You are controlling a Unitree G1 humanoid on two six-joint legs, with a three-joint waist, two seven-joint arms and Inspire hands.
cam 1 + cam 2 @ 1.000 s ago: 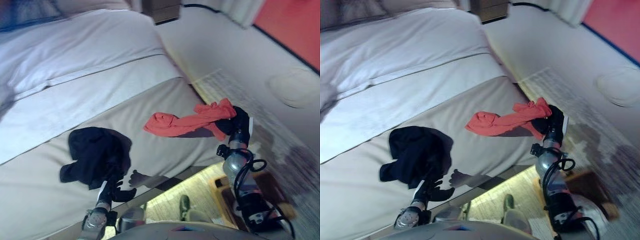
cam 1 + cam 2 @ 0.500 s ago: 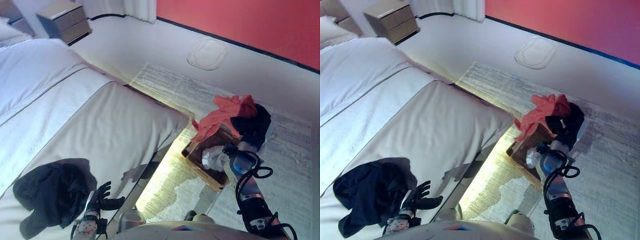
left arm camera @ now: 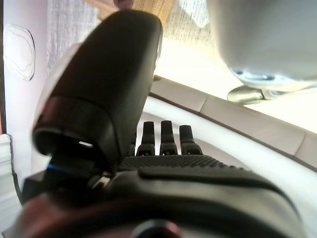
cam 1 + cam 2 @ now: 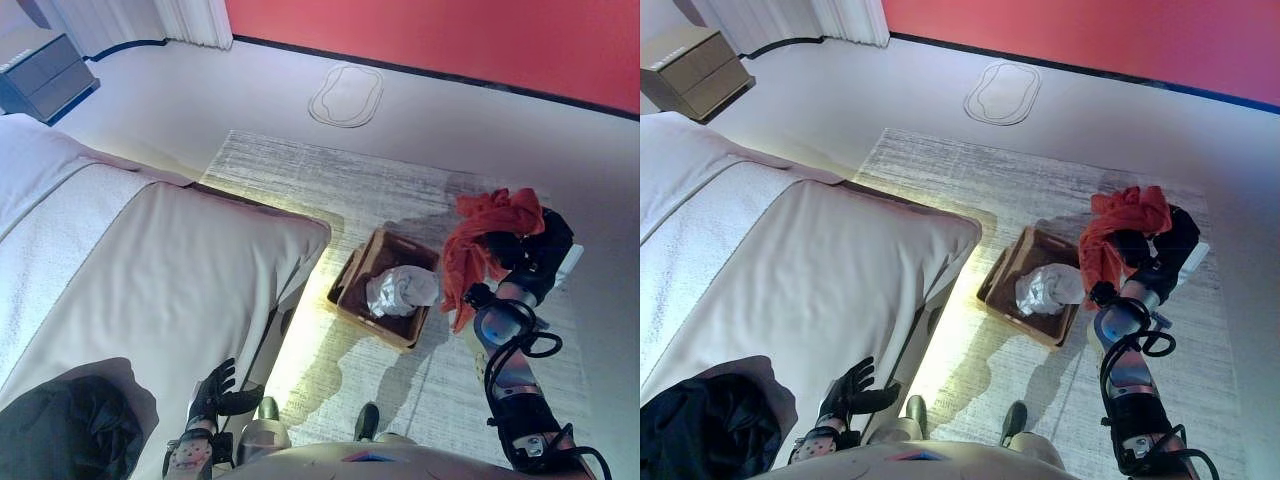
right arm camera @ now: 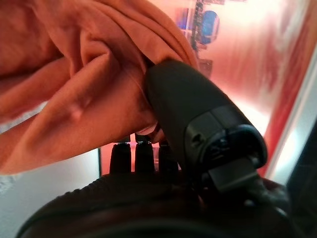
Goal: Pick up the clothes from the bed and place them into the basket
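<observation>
Right wrist view shows the right hand (image 5: 198, 129) with thumb and fingers curled into the orange garment (image 5: 74, 74), so the cloth is pinched fast; from the head it hangs over the rug (image 4: 300, 170), just to the right of the basket (image 4: 350, 285), not yet above it. To do this step well, I judge the arm should carry the cloth leftward until its trailing end hangs inside the basket's rim, lower it onto the white cloth (image 4: 400, 290) already there, and only then let go, lest a sleeve drape over the wall. On the bed (image 4: 150, 270) the dark clothes (image 4: 60, 435) are cut off by the picture's edge. Beside them the left hand (image 4: 215, 392) rests idle, fingers spread, holding nothing. How much orange cloth lies behind the right hand is hidden.
</observation>
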